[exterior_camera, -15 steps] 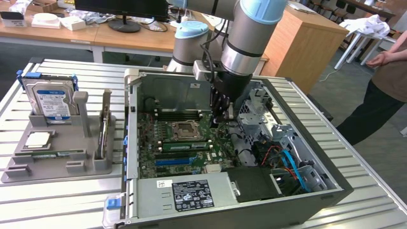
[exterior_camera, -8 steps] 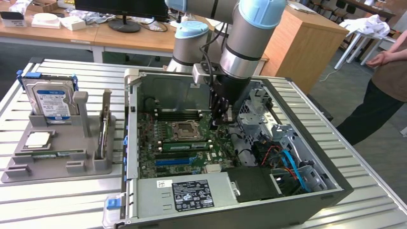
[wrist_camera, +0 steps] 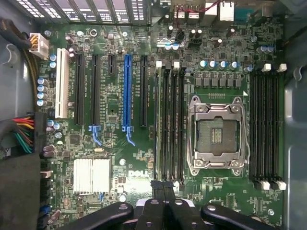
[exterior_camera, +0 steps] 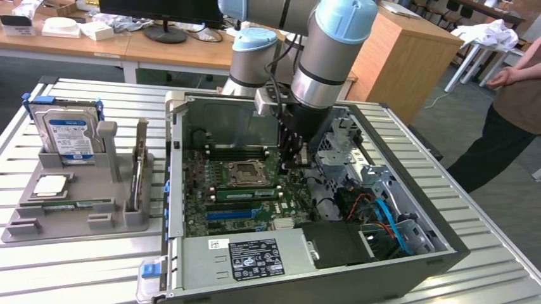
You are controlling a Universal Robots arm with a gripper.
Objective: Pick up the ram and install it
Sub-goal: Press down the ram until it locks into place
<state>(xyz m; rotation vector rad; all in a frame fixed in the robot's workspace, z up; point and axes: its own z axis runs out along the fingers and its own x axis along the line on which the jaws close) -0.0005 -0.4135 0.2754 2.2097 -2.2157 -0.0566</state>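
Note:
One green ram stick [exterior_camera: 245, 194] sits edge-up in a memory slot beside the empty processor socket [exterior_camera: 245, 170] inside the open computer case. In the wrist view it is a pale thin strip [wrist_camera: 158, 120] at the edge of the slot bank next to the socket [wrist_camera: 217, 134]. My gripper [exterior_camera: 296, 158] hangs inside the case above the motherboard, off that stick's end. Its dark fingers meet [wrist_camera: 164, 188], shut, with nothing visible between them. A second ram stick [exterior_camera: 137, 171] lies in the grey holder [exterior_camera: 85, 221] outside the case.
The holder also carries a blue-and-white hard drive [exterior_camera: 70, 133] and a square silver processor chip [exterior_camera: 50, 185]. Case walls, the power supply [exterior_camera: 253, 259] and drive cages [exterior_camera: 346, 152] surround the board. A person [exterior_camera: 515, 95] stands at the exterior view's right.

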